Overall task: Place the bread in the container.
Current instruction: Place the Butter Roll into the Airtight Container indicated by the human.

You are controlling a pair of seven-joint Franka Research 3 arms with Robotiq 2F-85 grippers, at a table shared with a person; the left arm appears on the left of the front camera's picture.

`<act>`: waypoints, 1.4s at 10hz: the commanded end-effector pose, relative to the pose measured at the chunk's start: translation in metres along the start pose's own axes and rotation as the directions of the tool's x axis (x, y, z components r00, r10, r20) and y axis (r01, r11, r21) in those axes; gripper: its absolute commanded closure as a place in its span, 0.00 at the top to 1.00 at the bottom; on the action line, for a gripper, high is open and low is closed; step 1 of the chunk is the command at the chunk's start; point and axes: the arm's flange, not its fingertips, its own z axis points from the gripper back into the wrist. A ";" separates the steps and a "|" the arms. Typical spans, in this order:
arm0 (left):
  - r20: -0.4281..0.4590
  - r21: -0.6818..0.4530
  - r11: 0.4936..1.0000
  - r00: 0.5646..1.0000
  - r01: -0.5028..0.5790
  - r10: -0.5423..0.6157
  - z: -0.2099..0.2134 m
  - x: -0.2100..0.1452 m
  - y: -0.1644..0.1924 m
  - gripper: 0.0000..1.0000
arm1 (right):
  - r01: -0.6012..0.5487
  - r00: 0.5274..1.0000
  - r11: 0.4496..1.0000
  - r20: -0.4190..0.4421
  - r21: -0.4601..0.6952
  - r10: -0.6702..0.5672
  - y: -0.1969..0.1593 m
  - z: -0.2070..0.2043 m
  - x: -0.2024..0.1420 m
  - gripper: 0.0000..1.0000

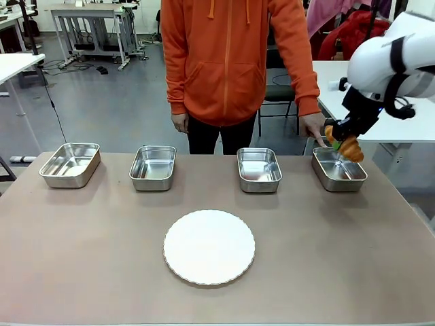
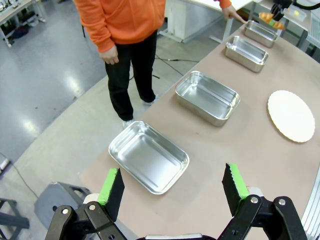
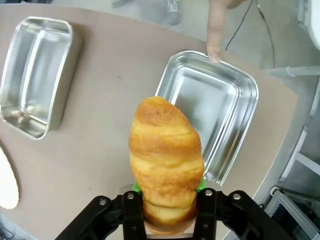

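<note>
The bread, a golden-brown croissant, is held aslant in my right gripper, whose jaws are shut on its middle. In the front view the bread hangs just above the far-right steel container, at its back edge. A person's finger touches the far rim of that container. My left gripper is open above the table's left end, short of the leftmost tray, with nothing between its green pads.
Three more steel trays stand in a row along the far side. A round white plate lies mid-table. The person in an orange hoodie stands behind the table.
</note>
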 end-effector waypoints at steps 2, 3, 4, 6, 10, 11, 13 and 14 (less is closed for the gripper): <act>0.008 -0.005 1.000 1.000 0.007 -0.007 0.001 0.002 -0.002 1.00 | 0.000 1.000 1.000 0.000 0.000 0.000 0.000 0.000 0.000 0.41; 0.008 -0.005 1.000 1.000 0.007 -0.007 0.001 0.002 -0.002 1.00 | 0.000 1.000 1.000 0.000 0.000 0.000 0.000 0.000 0.000 0.41; 0.008 -0.005 1.000 1.000 0.007 -0.007 0.001 0.002 -0.002 1.00 | 0.000 1.000 1.000 0.000 0.000 0.000 0.000 0.000 0.000 0.41; 0.008 -0.005 1.000 1.000 0.007 -0.007 0.001 0.002 -0.002 1.00 | -0.005 1.000 1.000 -0.010 0.018 0.005 -0.010 -0.018 0.008 0.41; 0.008 -0.005 1.000 1.000 0.007 -0.007 0.001 0.002 -0.002 1.00 | 0.062 0.998 0.997 -0.018 0.043 -0.062 -0.028 -0.040 0.030 0.41; 0.008 -0.005 1.000 1.000 0.007 -0.007 0.001 0.002 -0.002 1.00 | 0.057 0.998 0.998 -0.027 0.027 -0.056 -0.030 -0.045 0.032 0.98; 0.008 -0.005 1.000 1.000 0.007 -0.007 0.001 0.002 -0.002 1.00 | 0.075 0.996 0.997 -0.043 0.033 -0.073 -0.030 -0.051 0.032 1.00; 0.008 -0.005 1.000 1.000 0.007 -0.007 0.001 0.002 -0.002 1.00 | 0.074 0.996 0.997 -0.051 0.037 -0.072 -0.030 -0.054 0.031 0.65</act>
